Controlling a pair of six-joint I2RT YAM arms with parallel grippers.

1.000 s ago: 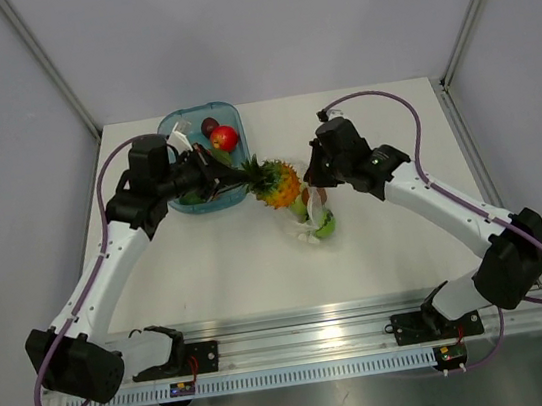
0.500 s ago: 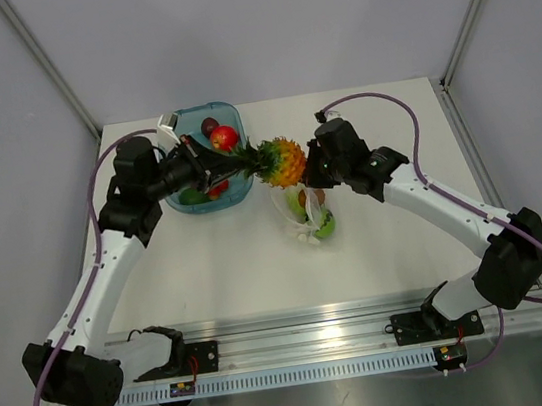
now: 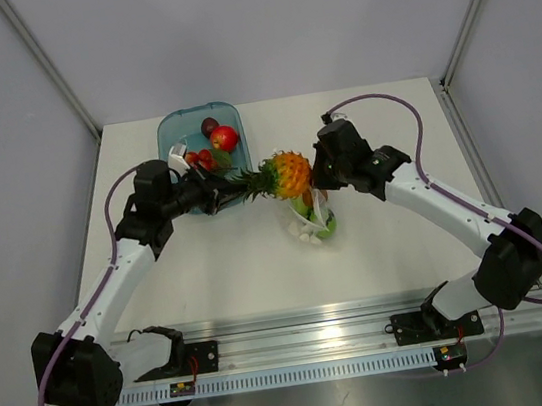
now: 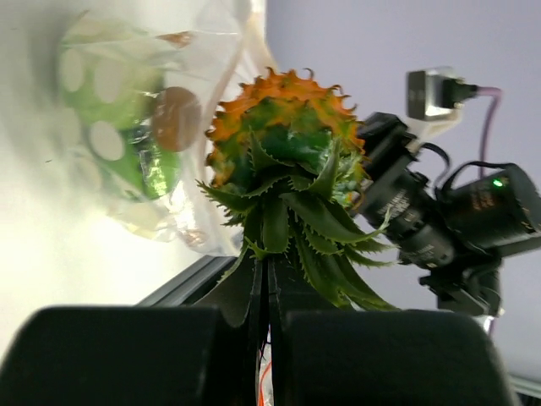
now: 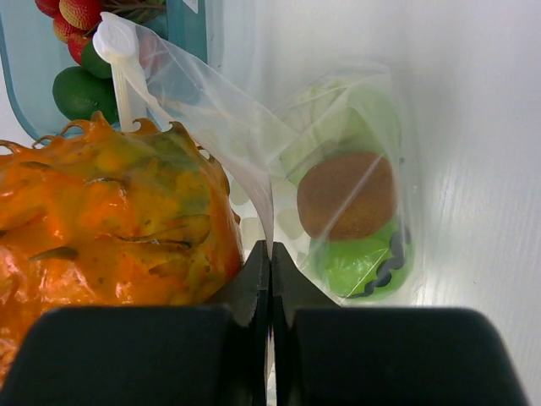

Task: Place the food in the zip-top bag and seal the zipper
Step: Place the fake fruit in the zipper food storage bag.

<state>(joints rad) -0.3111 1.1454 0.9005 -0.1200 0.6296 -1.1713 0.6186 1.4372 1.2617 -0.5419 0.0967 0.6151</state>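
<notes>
Above the worktop (image 3: 210, 272), pinching the pineapple (image 3: 290, 172) by its leaves in the left gripper (image 3: 220, 186), holding it at the mouth of the bag (image 3: 302, 229); pinching the bag's rim in the right gripper (image 5: 269, 262), kiwi (image 5: 347, 194) and green fruit (image 5: 355, 258) inside.

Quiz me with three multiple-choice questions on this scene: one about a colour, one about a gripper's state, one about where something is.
1. The tray is: A) blue; B) yellow; C) black.
2. The left gripper is: A) open, empty; B) shut on a spoon; C) shut on the pineapple by its leaves.
3. The kiwi lies: A) in the tray; B) in the zip-top bag; C) in the left gripper.
Answers: 1 A, translucent blue rim shows; 2 C, its closed jaws pinch the green crown; 3 B, it shows through the clear plastic.
</notes>
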